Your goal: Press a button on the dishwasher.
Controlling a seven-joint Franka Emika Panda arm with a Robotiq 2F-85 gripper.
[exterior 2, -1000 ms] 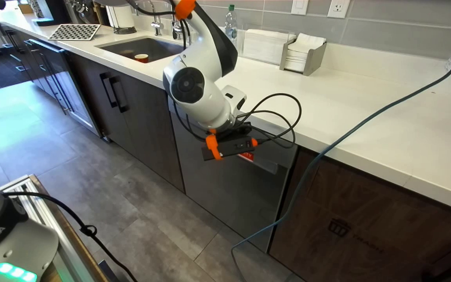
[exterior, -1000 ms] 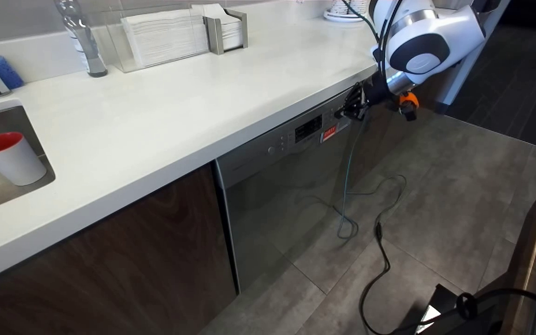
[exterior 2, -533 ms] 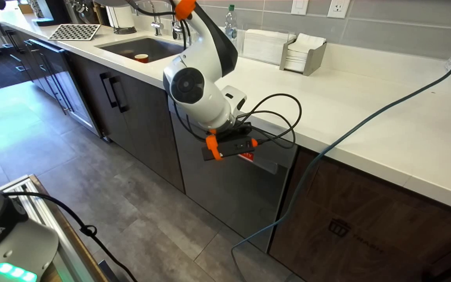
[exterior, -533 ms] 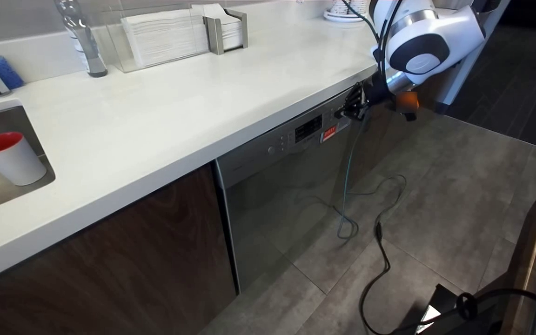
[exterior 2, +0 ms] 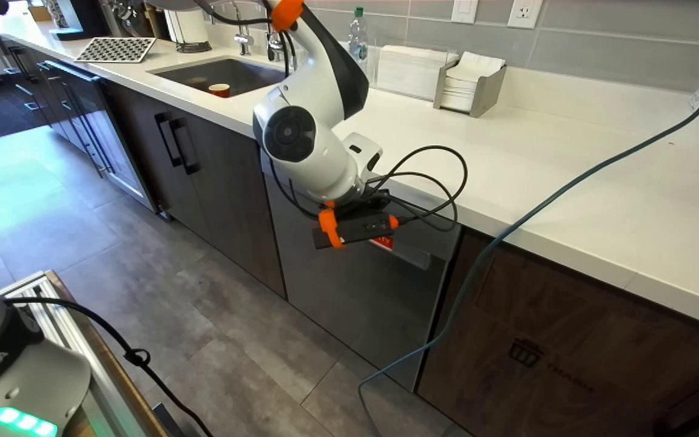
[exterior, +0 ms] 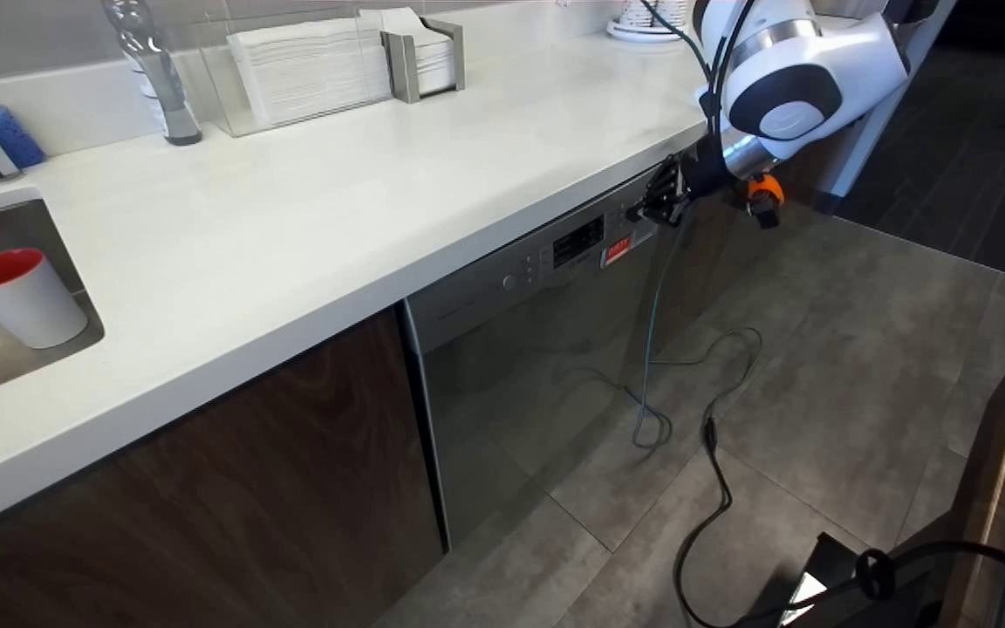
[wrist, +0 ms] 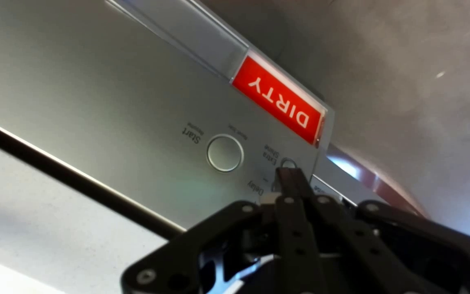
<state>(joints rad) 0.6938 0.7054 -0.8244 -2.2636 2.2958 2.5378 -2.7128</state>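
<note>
The dishwasher has a brushed grey steel front in both exterior views (exterior: 529, 410) (exterior 2: 355, 297) and fills much of the wrist view (wrist: 108, 102). Its control panel has a dark display (exterior: 578, 242) in an exterior view. My gripper (exterior: 639, 211) is shut and empty, its tips at the panel beyond the display. In the wrist view the closed fingertips (wrist: 290, 170) partly cover a small button (wrist: 288, 163) beside "Extra Shine" lettering. I cannot tell whether they touch it. A larger round Start button (wrist: 225, 152) is beside them, uncovered. The wrist hides the fingertips in an exterior view.
A red DIRTY sign (wrist: 280, 100) sits below the buttons. The white countertop (exterior: 433, 183) overhangs the panel. Dark wooden cabinets (exterior: 232, 488) flank the dishwasher. A blue cable (exterior 2: 477, 267) hangs across an exterior view. Napkin holders (exterior 2: 471, 91) and a sink with a cup (exterior: 23, 301) are farther off.
</note>
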